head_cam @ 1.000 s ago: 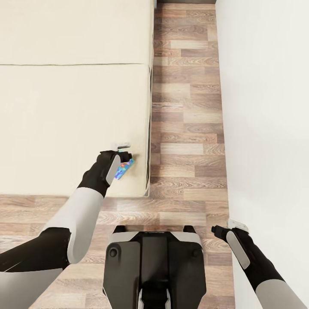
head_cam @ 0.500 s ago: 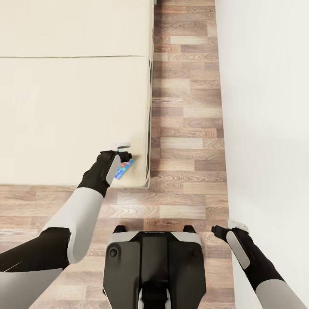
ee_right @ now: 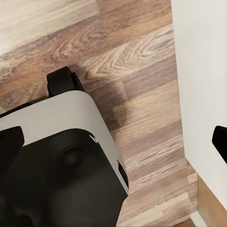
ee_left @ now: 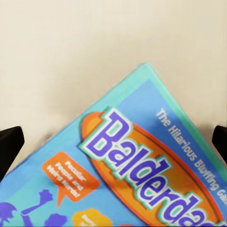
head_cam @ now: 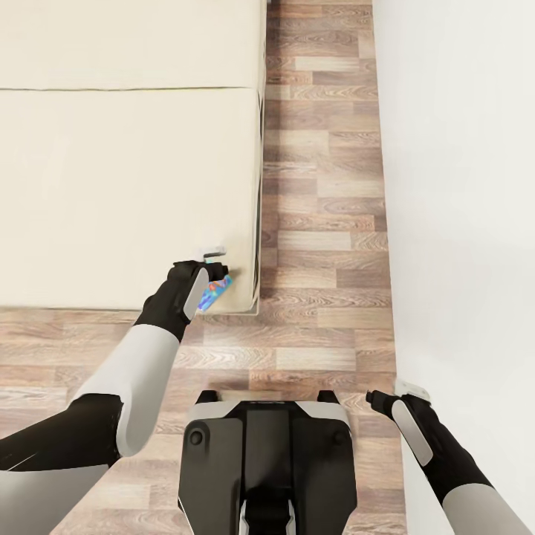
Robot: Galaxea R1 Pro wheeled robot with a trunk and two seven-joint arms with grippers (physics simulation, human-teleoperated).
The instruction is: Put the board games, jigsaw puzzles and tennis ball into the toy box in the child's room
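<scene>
My left gripper (head_cam: 216, 278) is shut on a small blue board game (head_cam: 218, 290), holding it tilted over the near right corner of the bed (head_cam: 111, 186). In the left wrist view the board game (ee_left: 142, 175) has a blue cover with an orange oval and the printed word "Balderda...", and the beige mattress lies behind it. My right gripper (head_cam: 383, 398) hangs low at my right side, open with nothing between its fingers. It hangs over the wooden floor, beside a white surface. The toy box, table, jigsaw puzzles and tennis ball are out of view.
A strip of wooden floor (head_cam: 327, 223) runs between the bed and a tall white surface (head_cam: 461, 186) on the right. My own dark base (head_cam: 264, 461) is below, also seen in the right wrist view as the base (ee_right: 61, 170).
The whole view has shifted: the bed's near edge and seam now sit farther from me, so the camera has moved back. Both arms keep their pose, and the game stays in the left gripper.
</scene>
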